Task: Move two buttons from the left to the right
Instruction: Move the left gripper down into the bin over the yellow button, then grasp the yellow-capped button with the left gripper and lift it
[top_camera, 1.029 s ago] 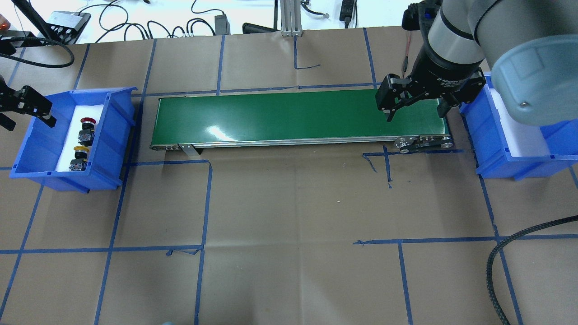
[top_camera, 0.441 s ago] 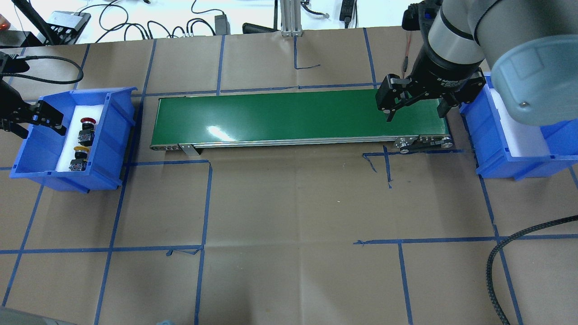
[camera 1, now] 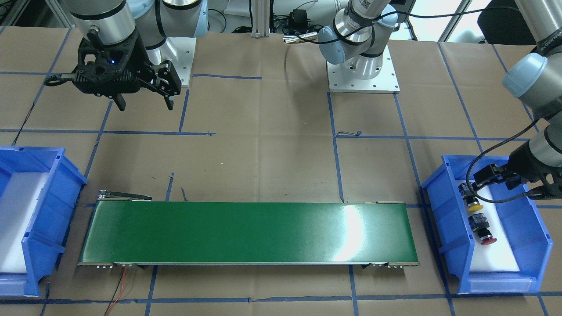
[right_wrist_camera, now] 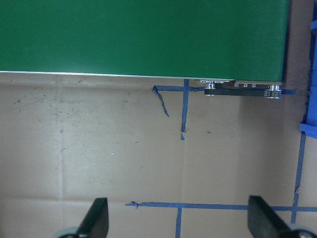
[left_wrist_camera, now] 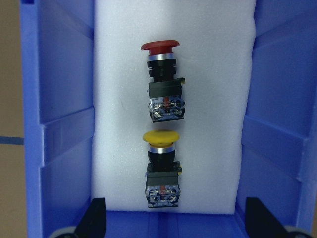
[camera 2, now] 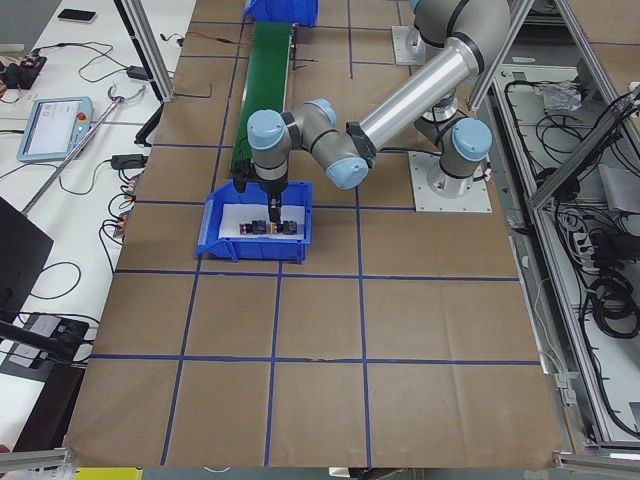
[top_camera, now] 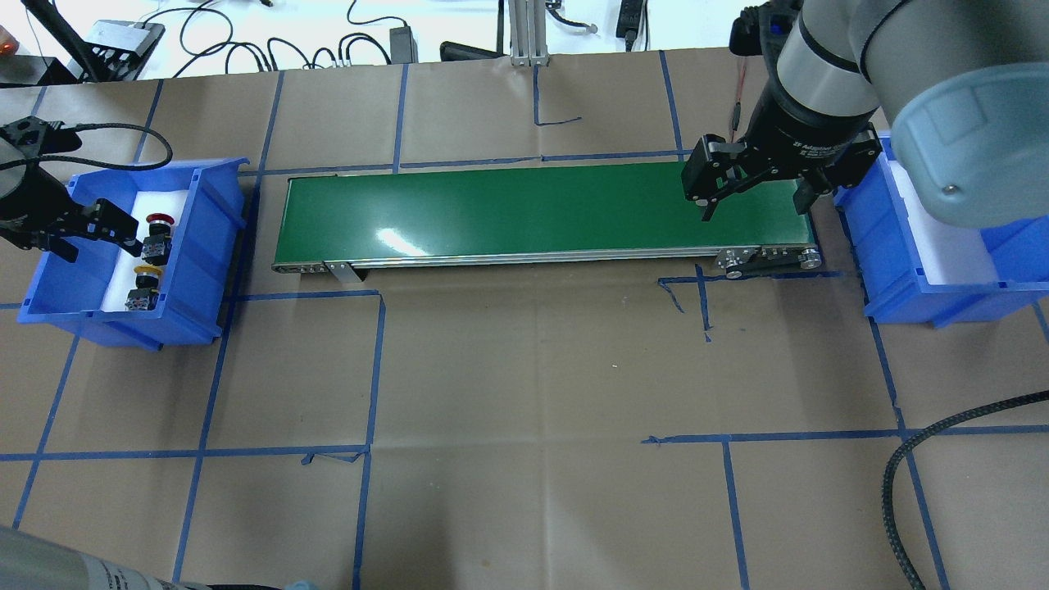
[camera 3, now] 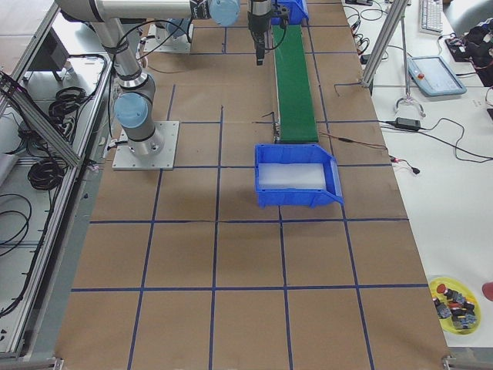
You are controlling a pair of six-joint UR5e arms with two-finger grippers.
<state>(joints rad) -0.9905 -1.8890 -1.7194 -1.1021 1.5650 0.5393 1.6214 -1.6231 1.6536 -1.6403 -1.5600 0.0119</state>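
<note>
My left pincer (top_camera: 92,236) hanging wide open and empty over the blue bin (left_wrist_camera: 59,124), side walls close on either flank, yellow button (left_wrist_camera: 161,168) then red button (left_wrist_camera: 163,79) just ahead on white foam (left_wrist_camera: 213,99), right pincer (top_camera: 754,205) spread, empty.

On its wrist camera my left pincer (left_wrist_camera: 177,220) shows only as two black fingertips (left_wrist_camera: 96,218), cut by the bottom edge. Overhead, my right arm's pale blue-grey elbow joint (top_camera: 967,106) hides part of the right-hand blue plastic bin (top_camera: 893,262). From the left side the two small black-bodied push-buttons (camera 2: 271,228) are too small to tell apart.

left gripper (top_camera: 102,246) hovers over the left blue bin (top_camera: 197,270) (jaws spread), beside the red button (top_camera: 156,238) and yellow button (top_camera: 143,287).
</note>
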